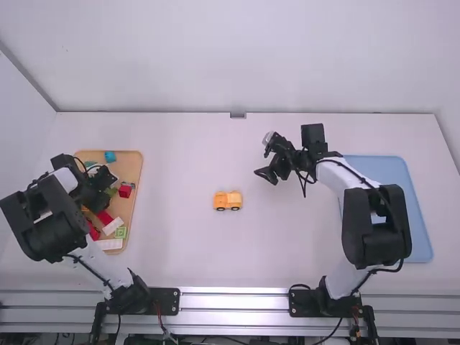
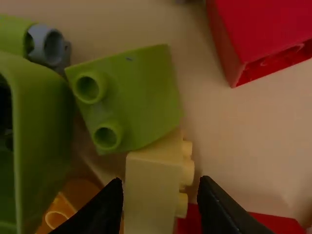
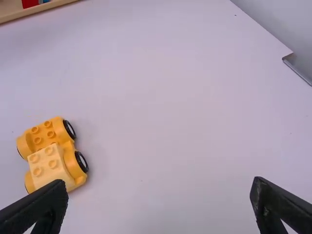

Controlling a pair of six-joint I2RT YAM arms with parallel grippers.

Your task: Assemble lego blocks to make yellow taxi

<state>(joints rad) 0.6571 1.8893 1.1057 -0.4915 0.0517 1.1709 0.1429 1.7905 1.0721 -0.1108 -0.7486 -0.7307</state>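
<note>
Partly built, the car, its top likely unfinished, sits between closing left hand and wide right hand.

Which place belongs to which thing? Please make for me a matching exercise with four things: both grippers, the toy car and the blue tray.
1. left gripper
2. toy car
3. blue tray
4. right gripper

A. partly beneath the right arm
B. open, above the white table
C. at the wooden tray of blocks
D. standing on its wheels

Right pairs: 1-C, 2-D, 3-A, 4-B.
</note>
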